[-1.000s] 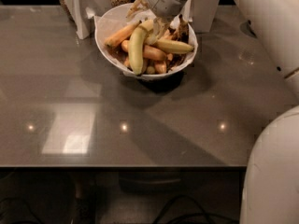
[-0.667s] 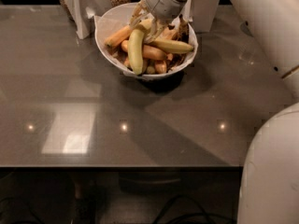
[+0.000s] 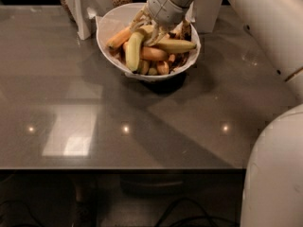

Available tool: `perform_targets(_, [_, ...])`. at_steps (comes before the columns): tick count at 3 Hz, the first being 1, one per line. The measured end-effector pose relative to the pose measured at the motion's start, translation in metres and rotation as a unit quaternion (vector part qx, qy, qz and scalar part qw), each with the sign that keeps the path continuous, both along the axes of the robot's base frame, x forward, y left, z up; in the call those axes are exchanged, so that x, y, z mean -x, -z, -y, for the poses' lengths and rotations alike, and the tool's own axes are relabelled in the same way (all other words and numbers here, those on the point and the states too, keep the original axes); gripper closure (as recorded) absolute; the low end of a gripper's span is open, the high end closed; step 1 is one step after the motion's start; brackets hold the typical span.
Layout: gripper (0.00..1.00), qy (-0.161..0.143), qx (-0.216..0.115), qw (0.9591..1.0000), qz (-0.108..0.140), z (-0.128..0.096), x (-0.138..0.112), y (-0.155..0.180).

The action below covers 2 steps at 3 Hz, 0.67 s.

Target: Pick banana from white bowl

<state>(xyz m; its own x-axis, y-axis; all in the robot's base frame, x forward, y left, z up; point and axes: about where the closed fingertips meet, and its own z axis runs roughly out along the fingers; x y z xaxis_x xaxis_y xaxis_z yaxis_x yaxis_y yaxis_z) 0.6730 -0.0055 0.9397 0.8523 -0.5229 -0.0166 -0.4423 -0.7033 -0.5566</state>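
Camera view: hand (image 3: pixel 150 29) in white bowl (image 3: pixel 107 24) hides banana (image 3: pixel 133 52) top; grip can't tell.

The arm (image 3: pixel 267 18) was smooth, rounded white shells with a ribbed grey wrist (image 3: pixel 165 6); its gripper (image 3: pixel 150 30) hung inside the white bowl (image 3: pixel 110 21).

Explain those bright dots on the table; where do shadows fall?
Camera view: three light glints and a pale rectangular reflection on the glossy table; dark shadow beneath the white bowl; the end effector, in the bowl by the banana, is lit.
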Motion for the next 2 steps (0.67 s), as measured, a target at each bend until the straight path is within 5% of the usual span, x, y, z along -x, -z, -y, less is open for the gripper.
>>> perform_targets(1, [1.0, 0.006, -0.01, 0.9999, 0.005, 0.003, 0.003, -0.01])
perform_targets(2, [1.0, 0.015, -0.038, 0.999, 0.018, 0.009, 0.009, -0.035])
